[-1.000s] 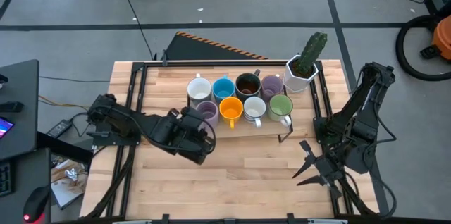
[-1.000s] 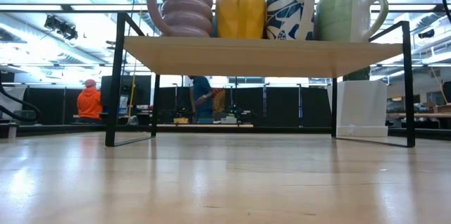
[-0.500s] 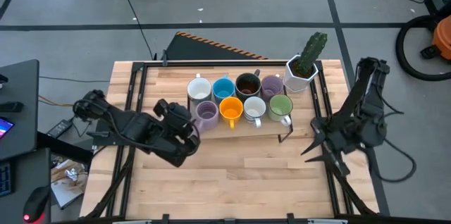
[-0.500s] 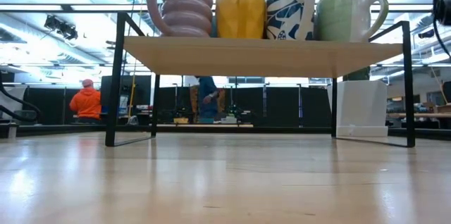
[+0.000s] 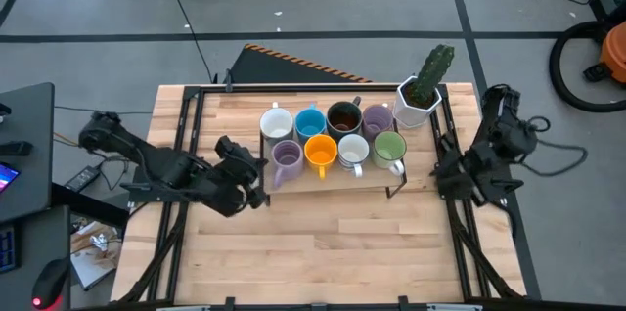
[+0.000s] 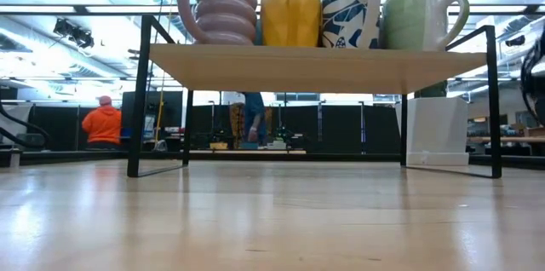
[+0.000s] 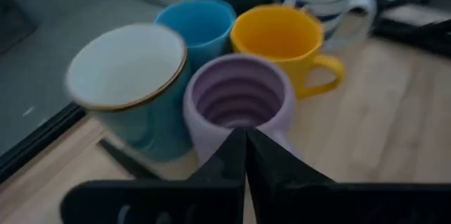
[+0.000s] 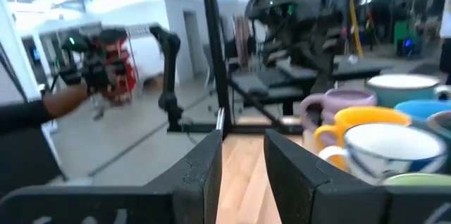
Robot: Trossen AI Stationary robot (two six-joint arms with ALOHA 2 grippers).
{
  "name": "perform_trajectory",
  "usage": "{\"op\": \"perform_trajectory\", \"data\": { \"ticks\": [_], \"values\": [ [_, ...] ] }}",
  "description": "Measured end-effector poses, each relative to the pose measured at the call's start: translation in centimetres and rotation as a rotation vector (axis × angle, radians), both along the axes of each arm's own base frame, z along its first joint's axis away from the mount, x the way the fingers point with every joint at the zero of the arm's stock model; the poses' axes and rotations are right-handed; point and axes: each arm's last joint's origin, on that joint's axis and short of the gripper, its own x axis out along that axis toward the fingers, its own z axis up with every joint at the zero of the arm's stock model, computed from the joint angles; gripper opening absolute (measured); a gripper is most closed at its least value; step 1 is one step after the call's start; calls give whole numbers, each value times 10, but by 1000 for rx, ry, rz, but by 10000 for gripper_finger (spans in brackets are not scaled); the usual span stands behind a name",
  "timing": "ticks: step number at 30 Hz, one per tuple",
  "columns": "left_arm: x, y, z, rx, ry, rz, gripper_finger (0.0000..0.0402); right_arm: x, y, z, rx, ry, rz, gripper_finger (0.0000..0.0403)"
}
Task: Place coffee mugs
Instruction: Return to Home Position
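On the low shelf point(image 6: 315, 66) standing on the table point(image 5: 342, 243), the eight coffee mugs point(image 5: 343, 117) stood upright in two tight rows of four, their rims touching or nearly so. The ribbed purple mug point(image 7: 239, 101) held the left end of the row nearer the arms, next to the orange mug point(image 5: 321, 152), and the green mug point(image 5: 389, 146) closed the right end. They looked like glazed ceramic: stiff, fairly heavy for their size, smooth enough to slip, and likely to chip if knocked together. Packed that closely, each would best be taken by its rim wall, one finger inside, or by an outward-facing handle. The left gripper point(image 7: 245, 136), fingers pressed together and empty, hung just beside the ribbed purple mug. The right gripper point(image 8: 243, 139), fingers a little apart and holding nothing, sat off the shelf's right end. A cactus pot point(image 5: 419, 101) stood by the shelf's far right corner.
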Motion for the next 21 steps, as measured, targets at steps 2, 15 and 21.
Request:
{"op": "perform_trajectory", "data": {
  "ticks": [2,15,21],
  "values": [
    [-6,5,-6,19,-40,-46,7,-5,-10,-3,18,-39,-8,113],
    [-70,57,-45,109,-277,-304,5,-11,-30,-18,-57,-42,-282,113],
    [-105,75,-62,174,-387,-330,4,-11,-35,-15,2,-48,-366,113]
  ]
}}
